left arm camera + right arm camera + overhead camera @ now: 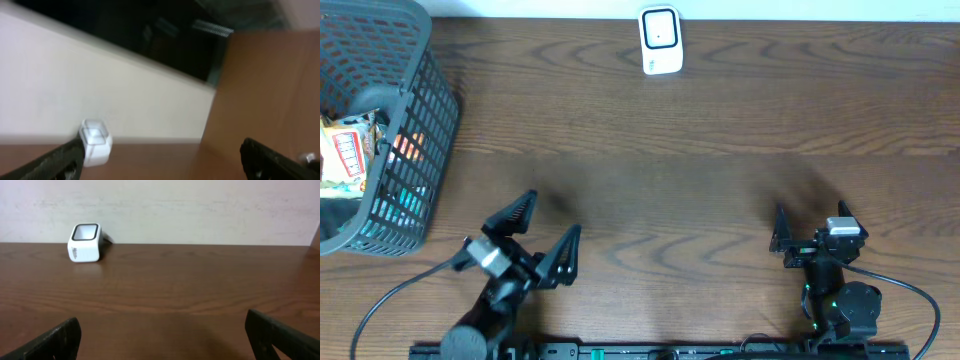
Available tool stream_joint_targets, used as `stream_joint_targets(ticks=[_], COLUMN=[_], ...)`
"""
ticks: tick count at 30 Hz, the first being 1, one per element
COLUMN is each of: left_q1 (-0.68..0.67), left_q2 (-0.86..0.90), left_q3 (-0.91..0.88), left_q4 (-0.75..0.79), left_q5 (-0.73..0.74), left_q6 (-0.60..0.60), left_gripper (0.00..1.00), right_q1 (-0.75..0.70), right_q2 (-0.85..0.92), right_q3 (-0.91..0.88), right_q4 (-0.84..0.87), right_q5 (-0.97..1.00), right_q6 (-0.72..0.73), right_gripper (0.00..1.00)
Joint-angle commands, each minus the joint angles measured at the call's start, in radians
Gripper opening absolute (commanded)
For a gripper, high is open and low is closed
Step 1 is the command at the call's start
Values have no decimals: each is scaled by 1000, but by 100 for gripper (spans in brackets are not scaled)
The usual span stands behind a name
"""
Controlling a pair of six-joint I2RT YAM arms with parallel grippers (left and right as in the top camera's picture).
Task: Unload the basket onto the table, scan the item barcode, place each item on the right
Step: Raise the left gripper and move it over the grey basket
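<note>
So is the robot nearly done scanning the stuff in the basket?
Nothing looks done yet. The packets sit in the basket, away from the scanner. Nothing is in hand: the left gripper and right gripper are both open and empty. Still left: pick an item, then show its barcode to the scanner.

White barcode scanner [660,40] upright at far edge; packaged items [345,150] in grey basket [430,100]

Bench [720,150]: dark brown wood grain, soft even light, faint sheen mid-surface. Wall [200,210] right behind the far edge: plain off-white, slightly scuffed. Left wrist view is tilted and blurred: dark area [150,30] beyond the wall, can't tell what it is.
</note>
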Motion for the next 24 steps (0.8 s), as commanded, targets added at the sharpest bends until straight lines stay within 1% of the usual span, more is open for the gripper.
stream_joint_targets(ticks=[1,3,7,9,11,14,15,18,19,23,24], left_q1=[-1,-1,-1,-1,-1,-1,-1,-1,-1,1,1], left_q2=[-5,-5,10,39,92,194,277,432,483,746,810], left_q3=[7,31,111,162,226,333,416,569,626,981,1067], left_q4=[133,165,163,163,153,102,52,-74,-138,-619,-723], left_q5=[12,-42,-162,-192,-192,-192,-192,-192,-192,-202,-217], left_q6=[-24,-24,-8,44,105,163,181,210,225,362,378], left_gripper=[98,98,98,98,98,98,97,97,97,98,98], right_q1=[6,6,6,6,6,6,6,6,6,6,6], right_q2=[0,0,0,0,0,0,0,0,0,0,0], right_q3=[-3,-3,-3,-3,-3,-3,-3,-3,-3,-3,-3], right_q4=[-2,-2,-2,-2,-2,-2,-2,-2,-2,-2,-2], right_q5=[8,8,8,8,8,8,8,8,8,8,8], right_q6=[3,3,3,3,3,3,3,3,3,3,3], right_gripper=[99,99,99,99,99,99,99,99,99,99,99])
